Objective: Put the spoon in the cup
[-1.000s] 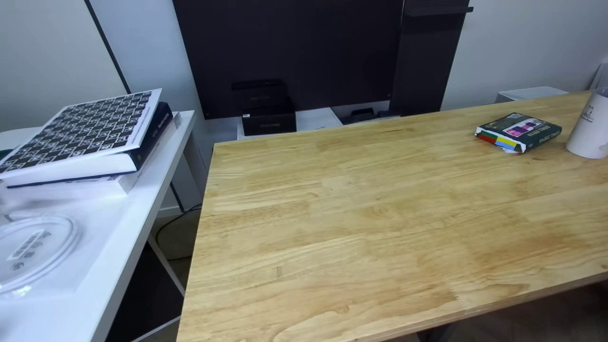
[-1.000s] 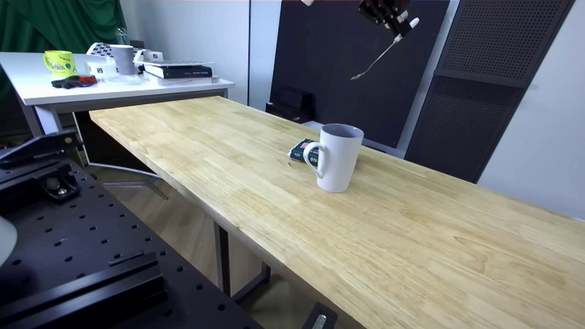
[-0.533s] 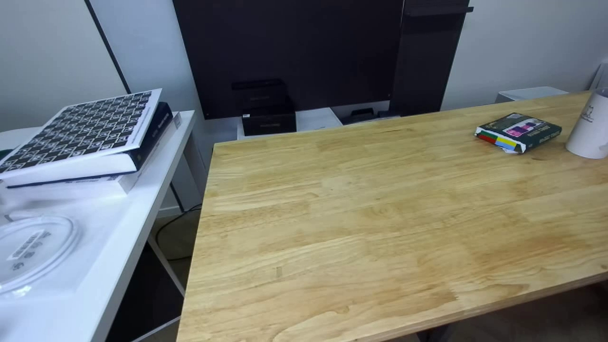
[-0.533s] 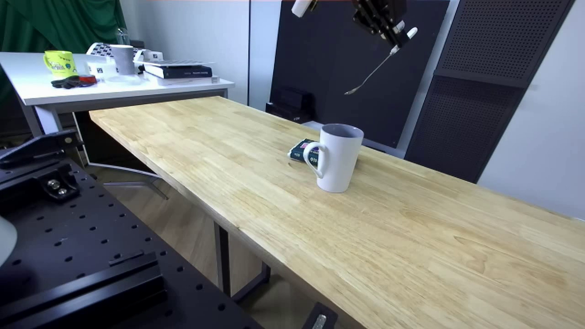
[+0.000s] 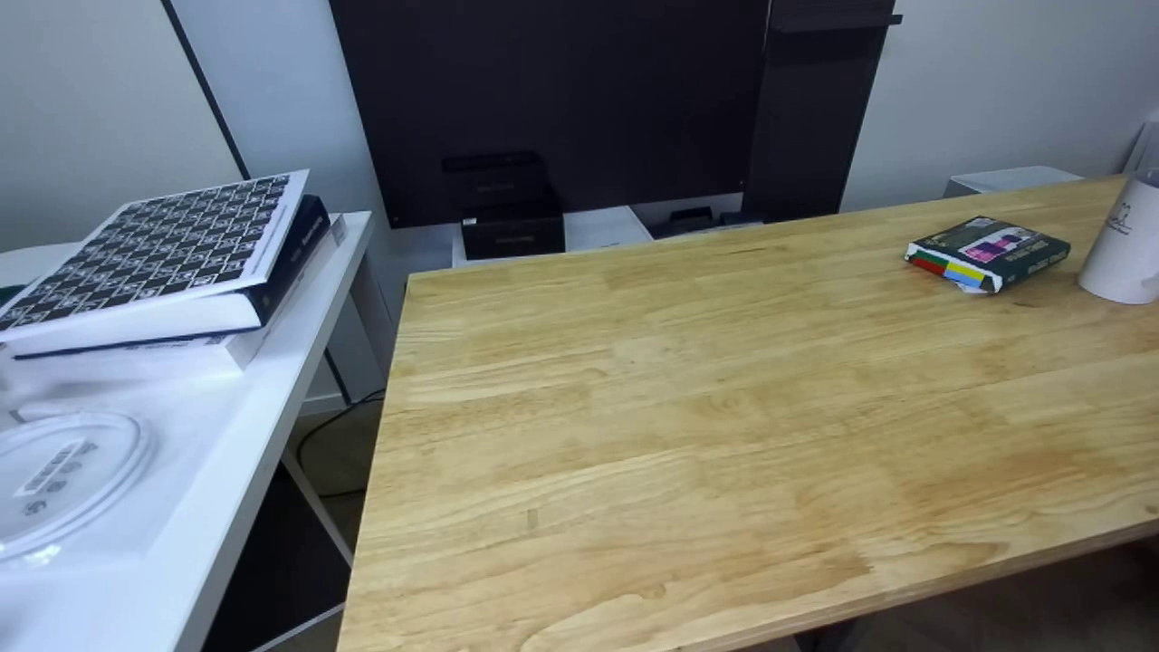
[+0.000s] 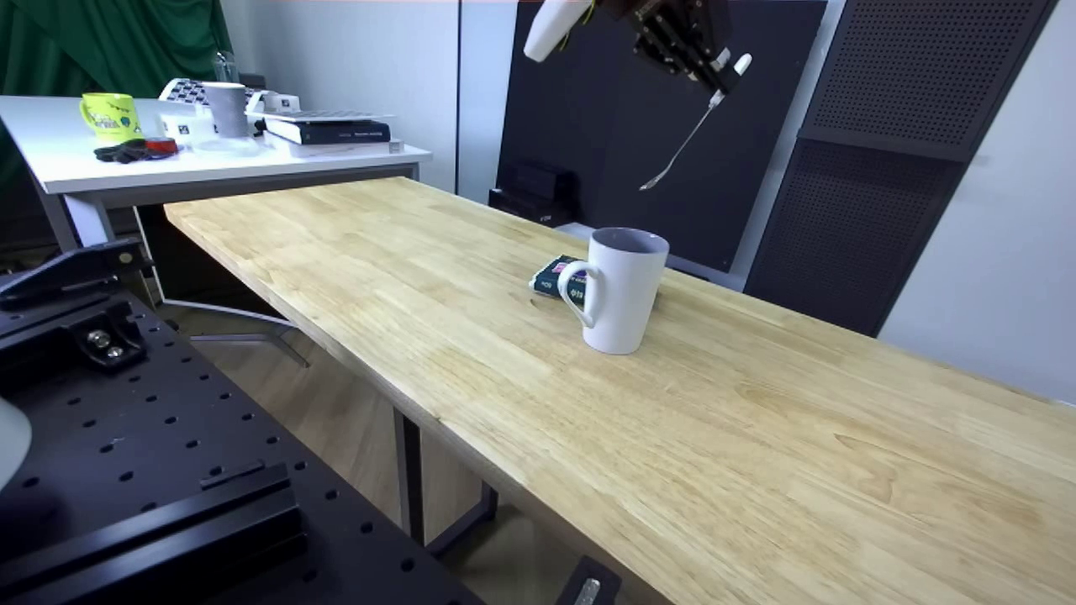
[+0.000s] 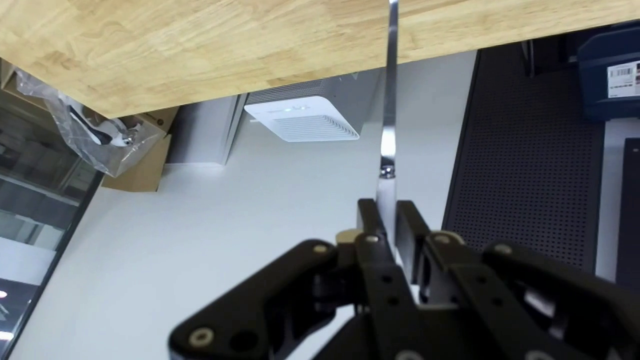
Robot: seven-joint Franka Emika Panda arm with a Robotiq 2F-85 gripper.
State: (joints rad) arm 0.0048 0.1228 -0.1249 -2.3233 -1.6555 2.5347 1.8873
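Spoon (image 7: 389, 120): slanting in the upper right of an exterior view, bowl lowest, above the white mug (image 6: 626, 294) and apart from it; in the wrist view its metal shaft runs off the top edge.
Claw (image 7: 387, 207): lower right of centre in the wrist view, both black fingers pressed around the spoon's pale handle.
Mug stance: upright, right of centre in both exterior views.
Green box (image 5: 987, 255): lying flat near the mug, upper right of an exterior view.
Worktop (image 5: 679, 407): light wood, under mug and box.
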